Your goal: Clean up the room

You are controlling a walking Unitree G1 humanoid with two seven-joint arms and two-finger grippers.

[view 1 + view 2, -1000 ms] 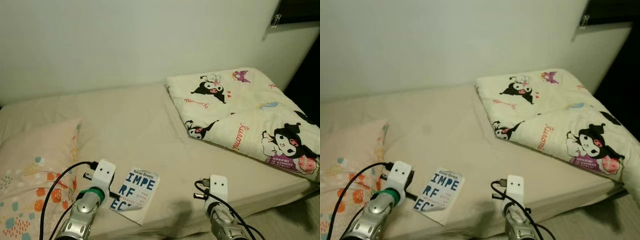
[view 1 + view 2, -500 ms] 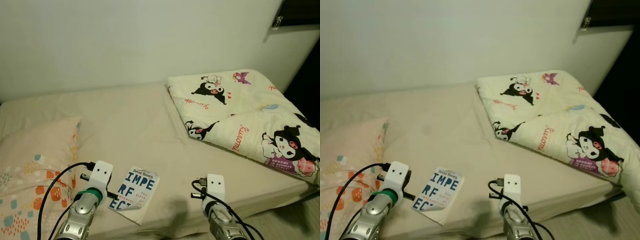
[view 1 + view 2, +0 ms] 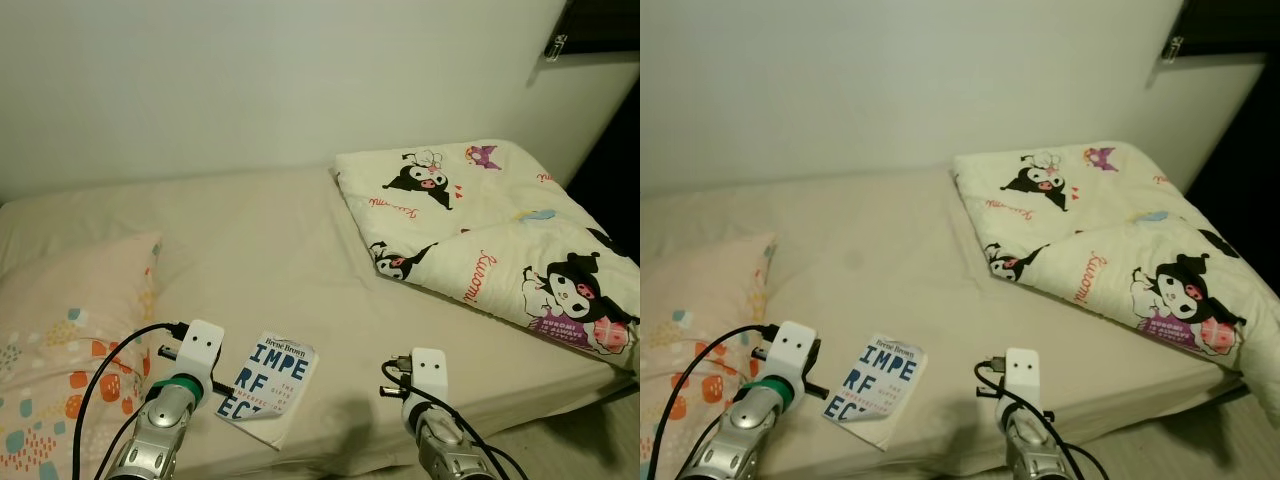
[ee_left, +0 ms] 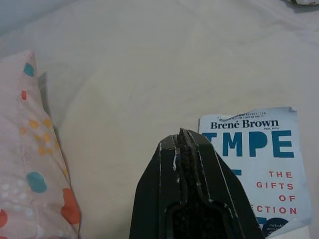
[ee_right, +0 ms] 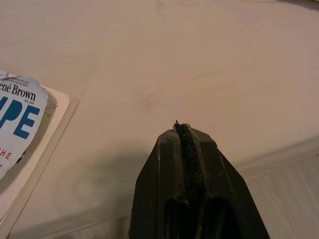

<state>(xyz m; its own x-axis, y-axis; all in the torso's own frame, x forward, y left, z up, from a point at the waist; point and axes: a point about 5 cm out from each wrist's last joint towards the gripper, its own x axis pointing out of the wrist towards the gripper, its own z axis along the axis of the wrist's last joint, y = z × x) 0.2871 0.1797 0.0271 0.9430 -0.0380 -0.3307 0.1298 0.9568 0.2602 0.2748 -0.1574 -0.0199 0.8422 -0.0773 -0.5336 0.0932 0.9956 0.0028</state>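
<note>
A white paperback book (image 3: 267,385) with big blue letters lies on the beige bed (image 3: 260,250) near its front edge; its cover curls up at one corner. My left gripper (image 4: 182,135) is shut and empty, hovering just left of the book (image 4: 256,159). My right gripper (image 5: 180,127) is shut too, holding nothing, over the front edge of the mattress to the right of the book (image 5: 17,119). Both silver arms rise from the bottom of the eye views, the left arm (image 3: 160,440) and the right arm (image 3: 440,450).
A folded cream blanket (image 3: 480,235) with cartoon prints covers the right end of the bed. A peach pillow (image 3: 60,350) with coloured dots lies at the left. A plain white wall (image 3: 280,80) stands behind. Grey floor (image 3: 600,435) shows at the lower right.
The view has shifted a little. Both arms have moved slightly left in the picture; the book, pillow and blanket lie as before.
</note>
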